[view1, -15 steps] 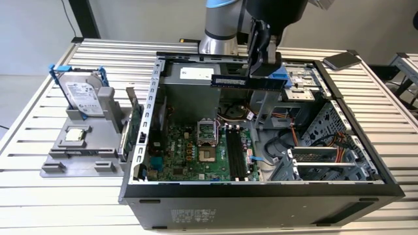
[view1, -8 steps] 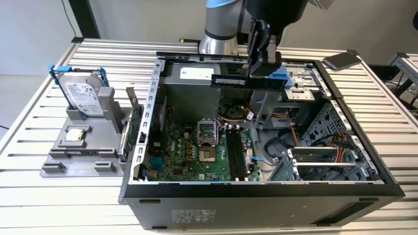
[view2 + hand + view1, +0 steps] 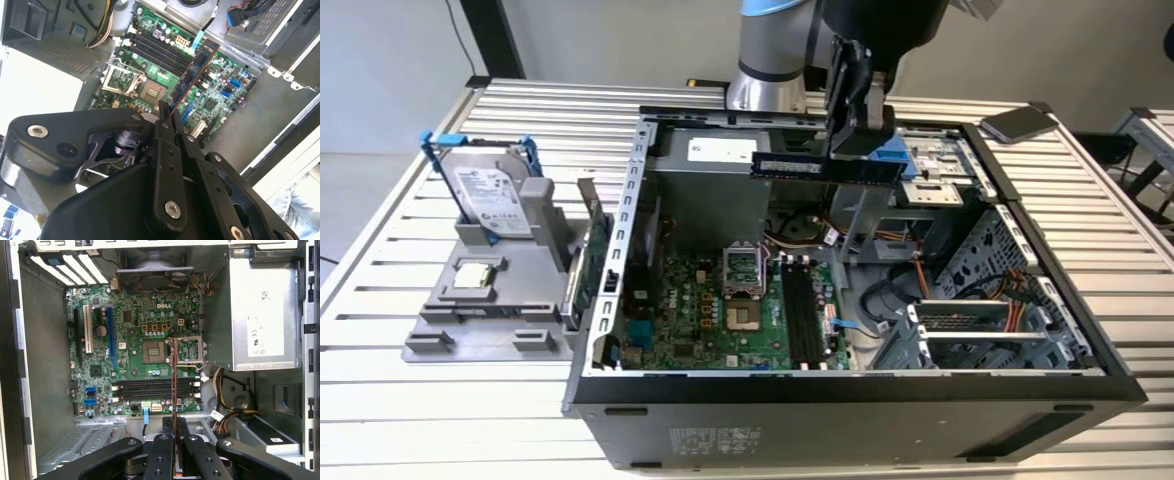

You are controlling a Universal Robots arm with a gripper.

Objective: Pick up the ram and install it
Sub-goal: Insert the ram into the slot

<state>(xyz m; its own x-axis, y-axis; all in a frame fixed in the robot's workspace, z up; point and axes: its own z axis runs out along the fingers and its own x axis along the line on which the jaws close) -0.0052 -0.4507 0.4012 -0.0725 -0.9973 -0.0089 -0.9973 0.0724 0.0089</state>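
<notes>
1. Pincer [image 3: 858,152] pinches the ram [image 3: 811,167] by its flat faces, level above the open case's [image 3: 638,200] green board [image 3: 720,325].
2. Judged light, stiff and fragile; best held at bare edges, off chips.

The arm [image 3: 767,60] hangs upright, claw [image 3: 857,150] pointing down, fingers [image 3: 161,450] pinched shut.

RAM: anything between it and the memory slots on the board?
Nothing visible. The gripper holds the ram above the open case; in the first wrist view the black memory slots lie uncovered below it, with no cable across them.
</notes>
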